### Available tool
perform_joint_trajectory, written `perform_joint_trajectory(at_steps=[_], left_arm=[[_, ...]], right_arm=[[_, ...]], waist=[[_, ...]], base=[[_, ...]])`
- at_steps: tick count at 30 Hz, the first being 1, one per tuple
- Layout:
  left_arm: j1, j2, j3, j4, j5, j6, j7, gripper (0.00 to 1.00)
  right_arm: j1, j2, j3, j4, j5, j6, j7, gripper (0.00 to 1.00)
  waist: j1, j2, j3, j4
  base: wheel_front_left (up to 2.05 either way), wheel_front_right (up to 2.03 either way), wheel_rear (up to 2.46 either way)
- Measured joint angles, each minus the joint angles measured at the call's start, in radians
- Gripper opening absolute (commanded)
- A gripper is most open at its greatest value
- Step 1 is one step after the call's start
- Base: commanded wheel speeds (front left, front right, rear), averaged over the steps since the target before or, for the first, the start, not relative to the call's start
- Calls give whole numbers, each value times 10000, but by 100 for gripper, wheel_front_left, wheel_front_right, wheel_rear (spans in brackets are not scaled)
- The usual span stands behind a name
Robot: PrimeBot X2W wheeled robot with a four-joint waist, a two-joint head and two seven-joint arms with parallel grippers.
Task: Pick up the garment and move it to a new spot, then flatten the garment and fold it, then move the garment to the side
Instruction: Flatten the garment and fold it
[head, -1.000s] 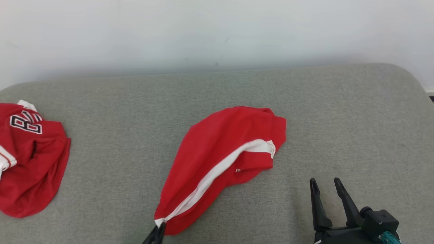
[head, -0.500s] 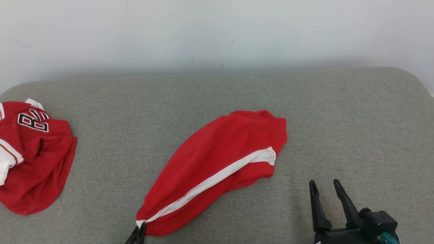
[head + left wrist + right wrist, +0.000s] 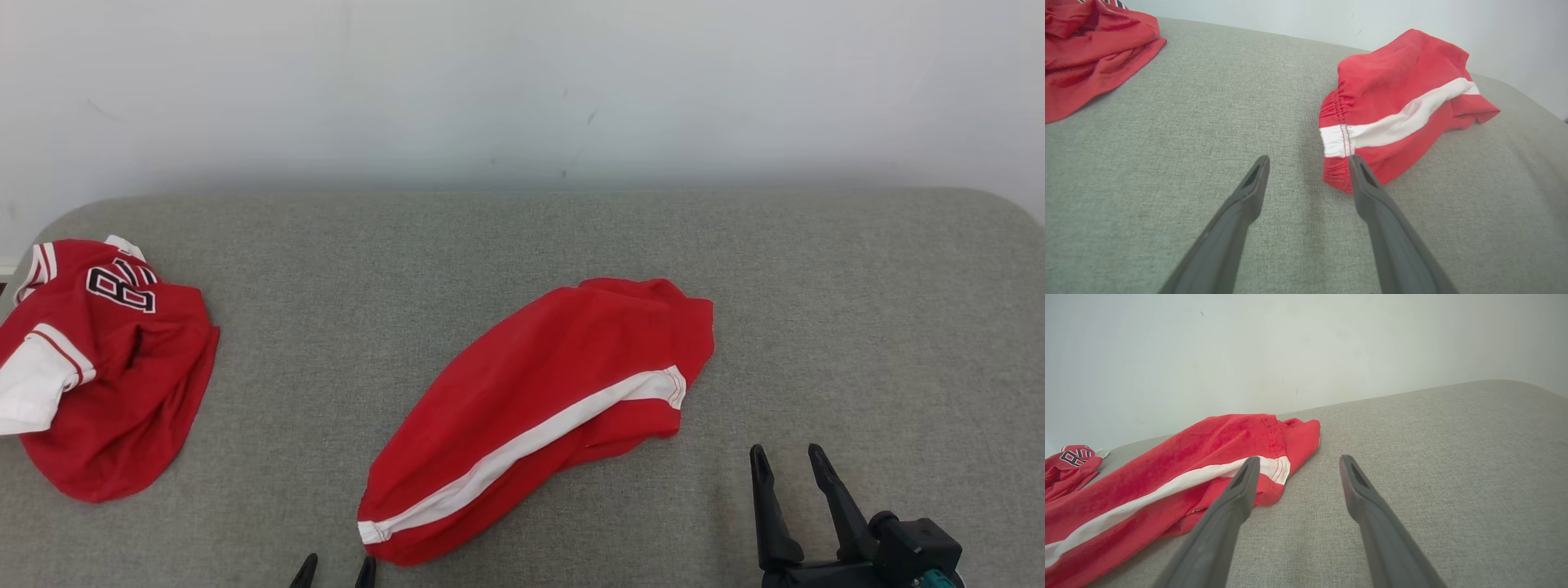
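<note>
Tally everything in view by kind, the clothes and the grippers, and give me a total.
red shorts with a white stripe: 1
red jersey with letters on it: 1
grippers: 2, the left gripper and the right gripper, both with fingers apart and holding nothing
Total: 4

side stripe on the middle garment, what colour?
White stripe on a red garment, crossed by red stitching at the gathered end. Clearest in the left wrist view.
</note>
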Motion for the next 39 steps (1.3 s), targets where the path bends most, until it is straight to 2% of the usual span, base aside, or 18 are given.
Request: perform_joint_trajectory(at_steps=[12,23,39], left_arm=[[-423,-130,-414,69,-63,-2,0,100],[-1261,130,-1047,562,-451,-2,0,100],[-2031,148,-1833,746,-1198,0,0,100]], right_arm=[[-333,-4,251,548,-161,-2,0,100],[-2220,-2,608,2491,-924,0,0,100],[-4544,-408,512,5369,-1131,0,0,100]], waist=[[0,0,20,139],[1,0,394,187],[2,0,999,871]], base=[[0,0,0],[0,0,0],[0,0,0]])
